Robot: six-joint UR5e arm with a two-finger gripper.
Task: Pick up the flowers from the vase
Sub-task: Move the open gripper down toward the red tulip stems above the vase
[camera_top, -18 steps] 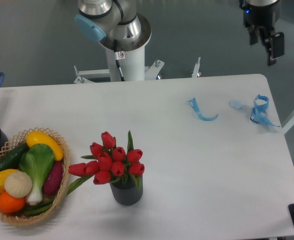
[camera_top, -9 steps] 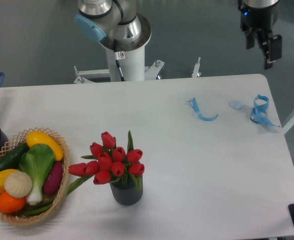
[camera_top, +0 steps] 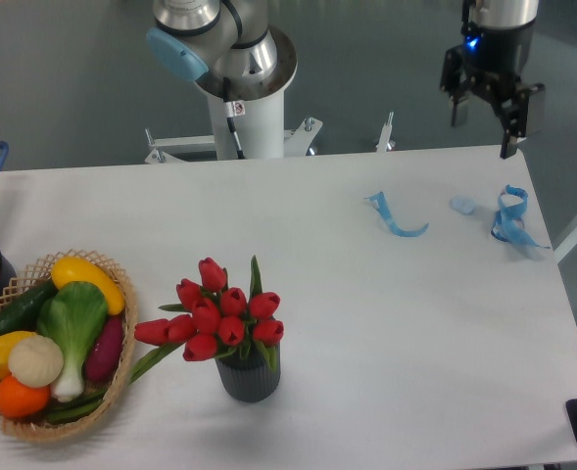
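Hand (camera_top: pixel 485 125) spread wide (holding nothing), well apart from flowers (camera_top: pixel 216 315) in vase (camera_top: pixel 248 378)

The arm's base (camera_top: pixel 237 69), upper centre of the frame: a white column topped by silver metal joints, with a pale blue cap at its left side. A thin black cable runs down the column's front past a small red-and-white label. Grey brackets with bolts spread from its foot. At upper right, the gripper (camera_top: pixel 484 106): a silver wrist, a black body with a small blue light, and two black fingers (camera_top: pixel 515 113) of flat, boxy shape.
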